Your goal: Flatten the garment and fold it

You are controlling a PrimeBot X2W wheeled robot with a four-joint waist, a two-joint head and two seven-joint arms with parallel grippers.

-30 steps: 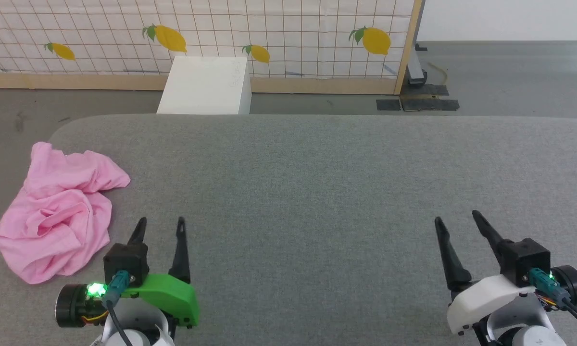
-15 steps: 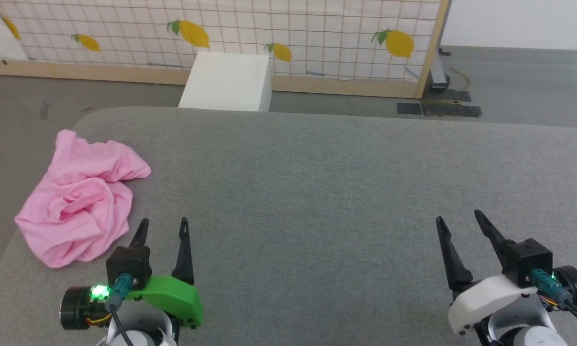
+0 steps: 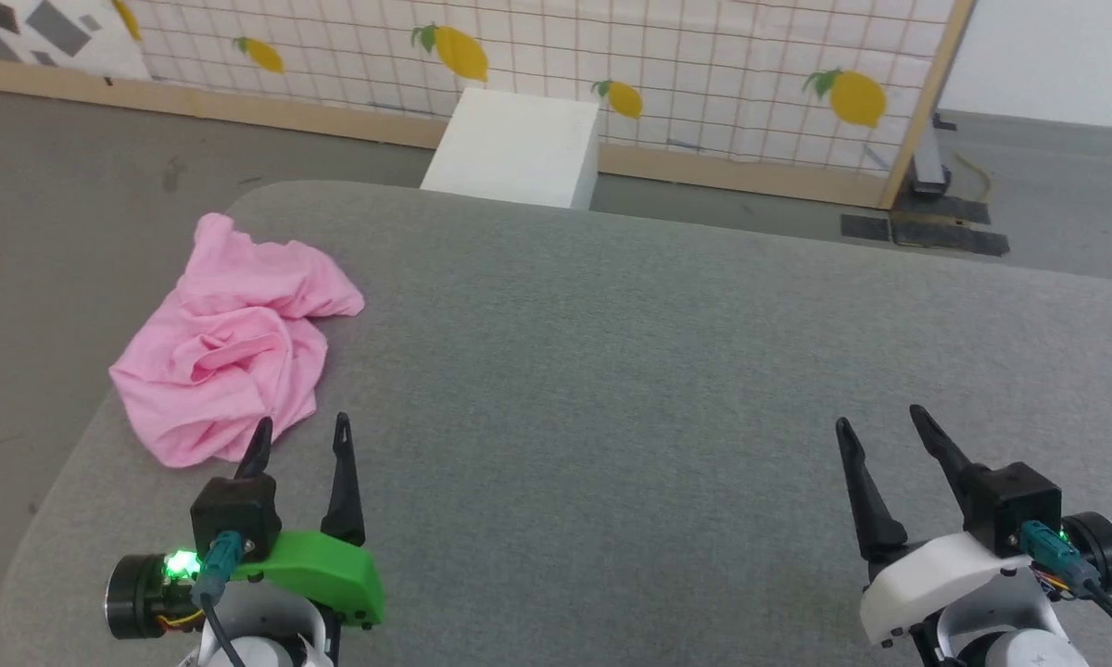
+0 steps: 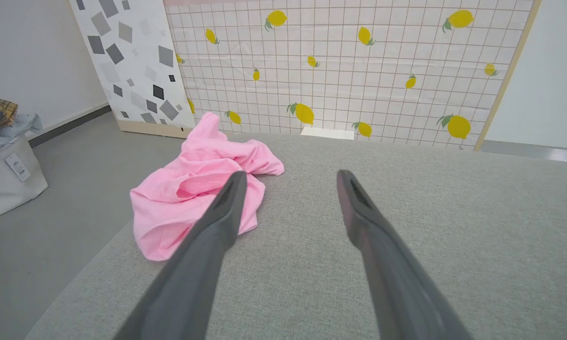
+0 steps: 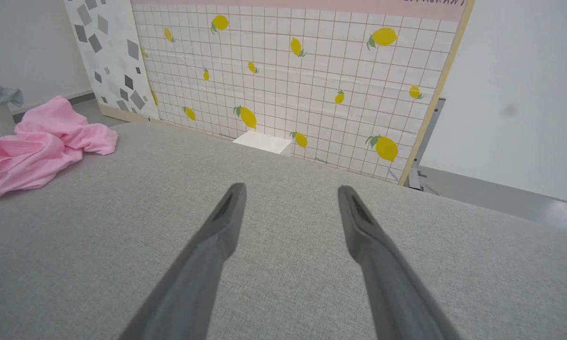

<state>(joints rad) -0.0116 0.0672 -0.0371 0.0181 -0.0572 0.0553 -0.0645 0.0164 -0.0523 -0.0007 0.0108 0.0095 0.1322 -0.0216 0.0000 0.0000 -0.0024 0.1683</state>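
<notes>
Pink garment (image 3: 232, 347) bunched in a loose, wrinkled heap near the far left corner of the grey table (image 3: 612, 371). Reaches the table's left edge, with folds piled over one another and one flap pointing out towards the middle of the table. Not flattened, not folded. No label to be made out among the creases.

Left gripper (image 3: 302, 420) by the near edge on the left side, green-shelled, with a green light glowing on its wrist. Both dark fingers spread wide and pointing away from the near edge, nothing between them. Outer fingertip just at the near hem of the garment. In the left wrist view, drawn across the pink cloth; whether touching or only in front of it, impossible to say.

Right gripper (image 3: 876, 415) by the near edge on the right side, white-shelled. Also spread wide and empty, over bare grey cloth, well apart from the garment.

Beyond the far edge, a white box (image 3: 519, 144) on the grey floor (image 3: 74, 185). Behind it, a wood-framed panel (image 3: 704, 74) of white squares printed with yellow lemons. Off the table's left edge, seen from the left wrist, a pale bag (image 4: 4, 179) on the floor with clothes heaped on top.
</notes>
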